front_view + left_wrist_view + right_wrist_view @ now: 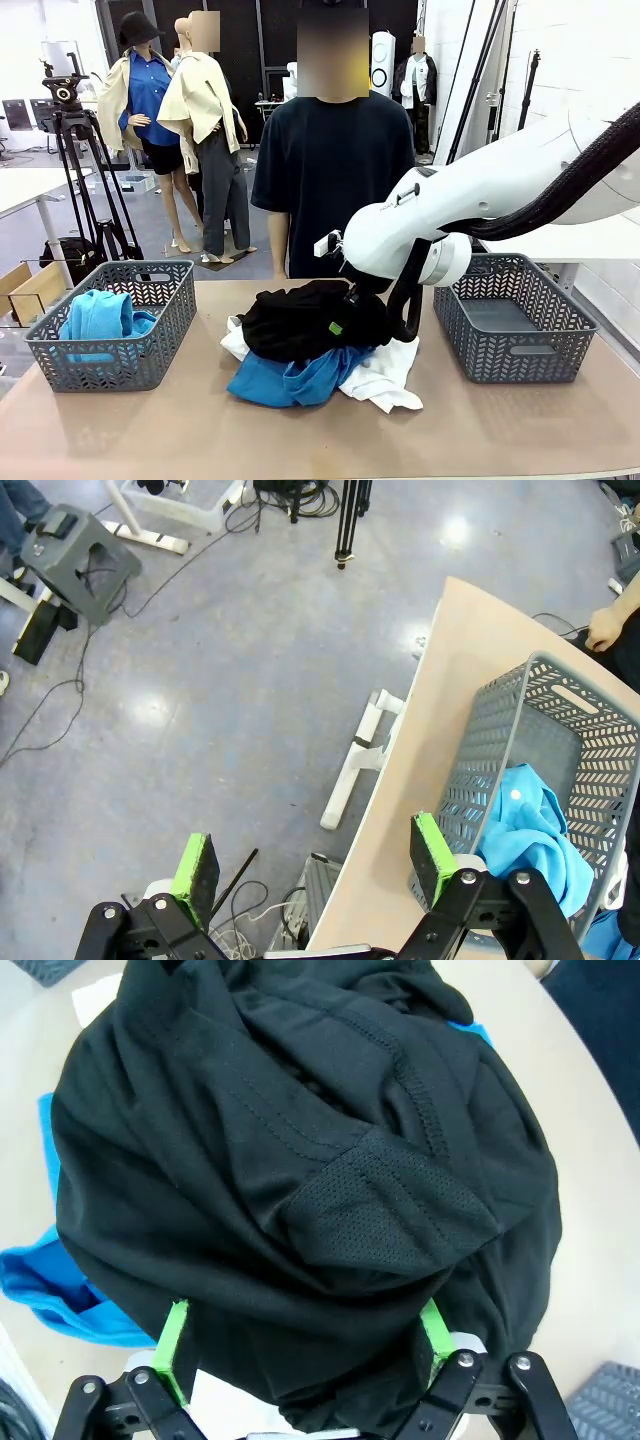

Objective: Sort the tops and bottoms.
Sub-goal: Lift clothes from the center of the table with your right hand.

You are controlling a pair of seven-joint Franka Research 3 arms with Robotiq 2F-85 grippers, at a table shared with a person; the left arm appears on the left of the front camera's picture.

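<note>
Blue top (290,380) and white top (385,375) lay beneath the black bottoms (305,320), mid-table. The right gripper (302,1310), jaws apart, straddled the bottoms; closing deep risked snagging a top underneath. The left gripper (315,865) hung likewise unclosed near the left basket (480,770).

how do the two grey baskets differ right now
The left basket holds a turquoise top; the right basket's floor looks bare. The left basket stands in plain sight at the table's left end; the right basket, at the right end, has its left corner partly hidden by the right arm. Both are grey mesh, the same shape, with handle slots.
</note>
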